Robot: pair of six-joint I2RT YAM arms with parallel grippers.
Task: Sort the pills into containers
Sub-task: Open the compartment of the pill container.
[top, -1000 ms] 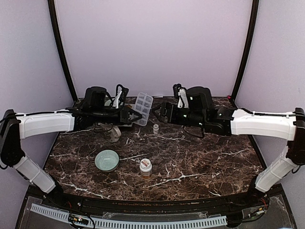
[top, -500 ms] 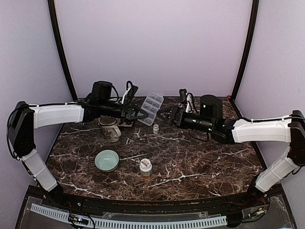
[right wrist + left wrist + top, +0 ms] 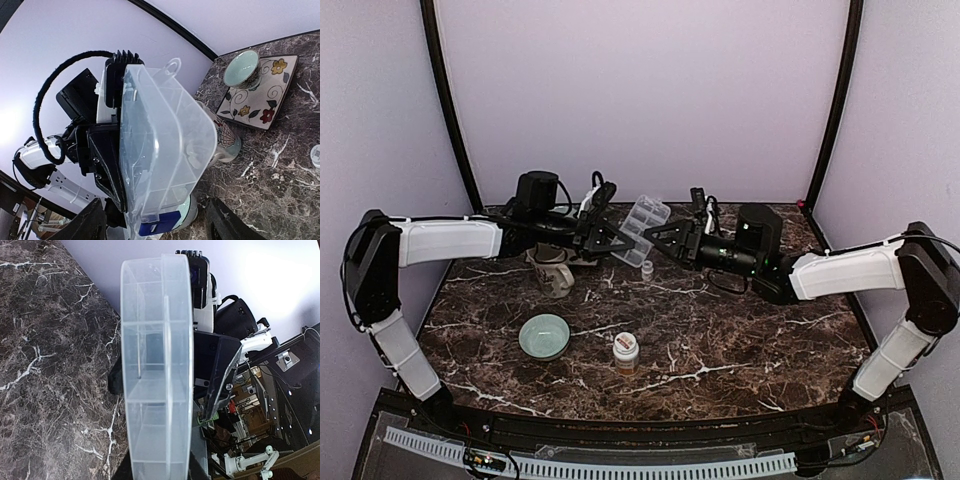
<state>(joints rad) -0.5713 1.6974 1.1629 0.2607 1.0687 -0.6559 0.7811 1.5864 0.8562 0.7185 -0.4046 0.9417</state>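
Toward the left of the marble bench [image 3: 740,330], a patterned mug [image 3: 555,274] stands under the left arm. Beside the mug is a flowered square plate [image 3: 267,102] carrying a green bowl [image 3: 241,68]. A second pale green bowl [image 3: 544,335] sits nearer the front edge. Further right, the left pincer [image 3: 612,240] is pinching the clear pill-organiser box [image 3: 642,222] by one end. It holds the box tilted in the air above the back middle of the bench. From the left wrist the box shows edge-on, its little compartments see-through. On the bench below, a white-capped pill bottle [image 3: 626,350] stands toward the front, and a small clear vial [image 3: 647,268] stands almost under the box. Just right of the box, the right pincer [image 3: 656,240] faces it with its fingers spread wide, one on each side of the box's free end, not visibly touching it.
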